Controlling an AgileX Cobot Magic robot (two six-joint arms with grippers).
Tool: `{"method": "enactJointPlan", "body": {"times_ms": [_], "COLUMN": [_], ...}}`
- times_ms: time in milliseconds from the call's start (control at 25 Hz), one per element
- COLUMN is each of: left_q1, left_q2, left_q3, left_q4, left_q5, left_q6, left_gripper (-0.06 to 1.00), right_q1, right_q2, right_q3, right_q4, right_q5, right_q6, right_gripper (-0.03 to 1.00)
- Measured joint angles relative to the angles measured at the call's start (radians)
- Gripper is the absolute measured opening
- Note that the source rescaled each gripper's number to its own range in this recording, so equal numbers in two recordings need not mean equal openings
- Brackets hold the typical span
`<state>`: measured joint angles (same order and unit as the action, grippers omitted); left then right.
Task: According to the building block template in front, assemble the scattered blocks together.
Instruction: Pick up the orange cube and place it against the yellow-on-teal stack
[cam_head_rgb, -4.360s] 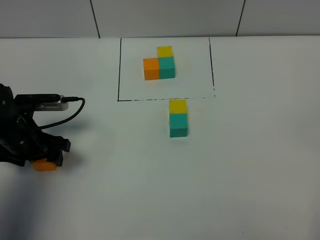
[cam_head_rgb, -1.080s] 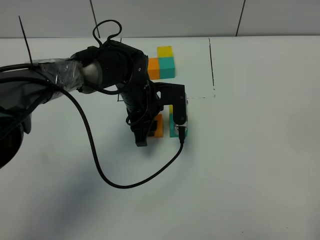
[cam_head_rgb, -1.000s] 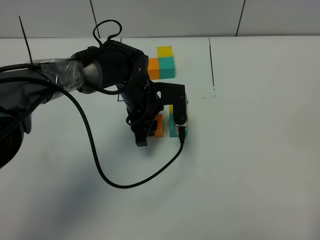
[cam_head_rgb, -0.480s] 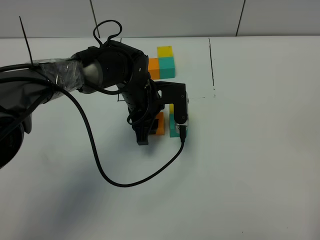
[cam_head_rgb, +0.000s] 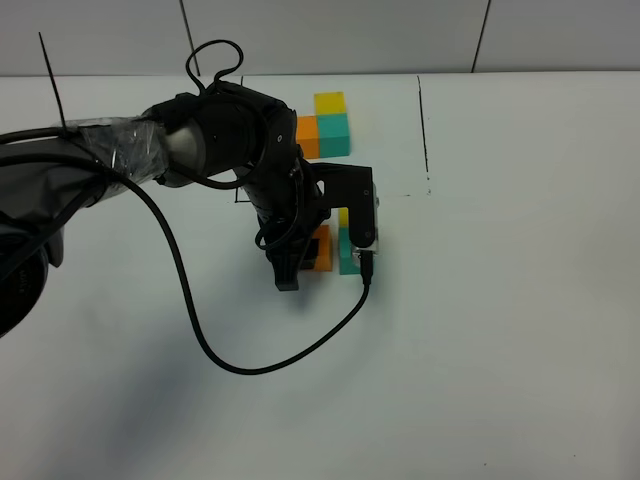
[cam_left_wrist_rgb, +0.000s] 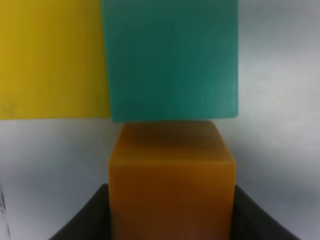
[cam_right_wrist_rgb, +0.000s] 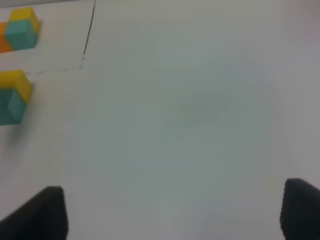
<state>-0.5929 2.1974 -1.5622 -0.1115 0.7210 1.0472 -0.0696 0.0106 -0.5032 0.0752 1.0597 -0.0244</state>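
The building block template (cam_head_rgb: 423, 130) is a black-lined rectangle at the back, framing an orange cube (cam_head_rgb: 307, 137), a teal cube (cam_head_rgb: 334, 133) and a yellow cube (cam_head_rgb: 329, 101). In front of it, a loose teal cube (cam_head_rgb: 347, 257) and yellow cube (cam_head_rgb: 343, 217) sit joined, partly hidden by the left arm. My left gripper (cam_head_rgb: 313, 252) is shut on the loose orange cube (cam_head_rgb: 322, 250). In the left wrist view the orange cube (cam_left_wrist_rgb: 171, 175) almost touches the teal cube (cam_left_wrist_rgb: 170, 60), with the yellow cube (cam_left_wrist_rgb: 52, 57) beside the teal one. My right gripper (cam_right_wrist_rgb: 172, 210) is open over bare table.
The left arm's black cable (cam_head_rgb: 200, 330) loops across the white table (cam_head_rgb: 500, 350) in front of the cubes. A grey wall (cam_head_rgb: 350, 35) runs behind the table's back edge. The right arm is out of the exterior high view.
My left gripper has carried the orange cube from the table's left side to the teal cube. Over the last second it edged slightly right, narrowing the gap.
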Motion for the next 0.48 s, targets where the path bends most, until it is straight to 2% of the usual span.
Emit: {"method": "enactJointPlan", "body": {"times_ms": [480], "left_q1": [0.0], "left_q2": [0.0], "left_q3": [0.0], "left_q4": [-0.006], "left_q5": [0.0], "left_q6": [0.002], "left_gripper": [0.01], "right_q1": [0.0], "right_q2": [0.0], "right_q3": [0.0], "right_q4": [0.0], "right_q5": [0.0], "right_q6": [0.0], "right_gripper": [0.74]}}
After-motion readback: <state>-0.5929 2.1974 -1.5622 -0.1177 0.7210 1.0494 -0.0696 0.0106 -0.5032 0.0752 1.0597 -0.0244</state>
